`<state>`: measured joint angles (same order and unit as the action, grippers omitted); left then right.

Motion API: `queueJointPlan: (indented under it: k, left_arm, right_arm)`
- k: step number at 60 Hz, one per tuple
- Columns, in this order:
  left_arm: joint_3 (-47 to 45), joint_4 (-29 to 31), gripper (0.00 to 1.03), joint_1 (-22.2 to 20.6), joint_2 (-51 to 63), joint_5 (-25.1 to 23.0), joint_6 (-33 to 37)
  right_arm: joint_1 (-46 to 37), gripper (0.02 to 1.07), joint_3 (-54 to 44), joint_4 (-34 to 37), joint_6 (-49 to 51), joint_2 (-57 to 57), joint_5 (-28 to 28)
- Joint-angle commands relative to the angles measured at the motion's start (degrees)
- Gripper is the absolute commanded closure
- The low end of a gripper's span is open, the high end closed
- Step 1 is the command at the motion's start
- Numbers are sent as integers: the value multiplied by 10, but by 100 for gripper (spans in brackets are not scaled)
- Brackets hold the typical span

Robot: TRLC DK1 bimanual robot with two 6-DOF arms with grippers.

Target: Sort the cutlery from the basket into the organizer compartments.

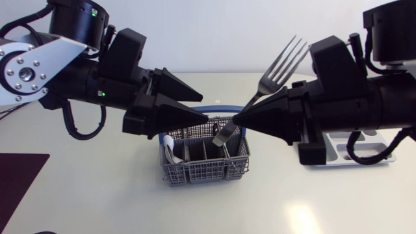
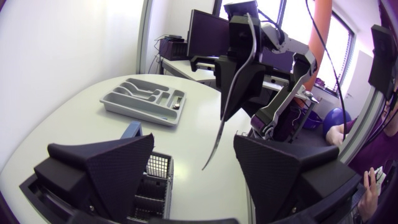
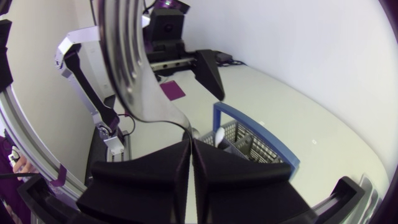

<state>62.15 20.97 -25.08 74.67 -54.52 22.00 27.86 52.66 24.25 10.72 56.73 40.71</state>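
My right gripper (image 1: 238,121) is shut on a silver fork (image 1: 281,65), gripping the middle of its handle. The tines point up and the handle hangs down over the grey wire basket (image 1: 195,170), which has a blue handle. My left gripper (image 1: 205,108) stands open just left of the fork, above the basket, not touching it. In the left wrist view the fork (image 2: 231,99) hangs ahead of the spread fingers (image 2: 118,162), with the white organizer (image 2: 142,98) farther back on the table. In the right wrist view the fork (image 3: 127,62) rises from my shut gripper (image 3: 191,155). More cutlery (image 1: 170,151) stands in the basket.
The organizer (image 1: 370,153) lies at the right, partly hidden behind my right arm. A dark maroon mat (image 1: 19,185) sits at the table's front left corner.
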Motion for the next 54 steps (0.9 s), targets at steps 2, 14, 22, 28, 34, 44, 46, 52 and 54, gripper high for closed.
queueJointPlan:
  k: [2, 14, 22, 28, 34, 44, 46, 52, 54]
  left_arm:
    - [6, -1, 6, 14, -26, 25, -21]
    - [-15, 0, 6, 4, -52, 98, -19]
    - [-20, 9, 6, -19, -65, 148, -16]
    - [-27, 14, 6, -37, -73, 188, -14]
    - [-34, 19, 6, -50, -80, 219, -8]
    - [-38, 27, 6, -61, -91, 247, -4]
    - [-40, 28, 6, -66, -94, 252, -4]
    - [-40, 30, 6, -80, -97, 267, -4]
    - [-40, 31, 6, -82, -98, 268, -4]
  right_arm:
    - [-19, 102, 18, 41, 26, -21, -40]
    - [-74, 102, 39, 135, 64, -30, -156]
    - [-154, 102, 71, 181, 79, -11, -187]
    - [-233, 102, 94, 197, 92, 20, -198]
    - [-289, 102, 115, 207, 100, 66, -230]
    - [-353, 102, 141, 186, 114, 164, -295]
    - [-365, 102, 144, 171, 114, 184, -314]
    - [-379, 102, 159, 146, 114, 240, -353]
    - [-381, 102, 164, 139, 113, 254, -365]
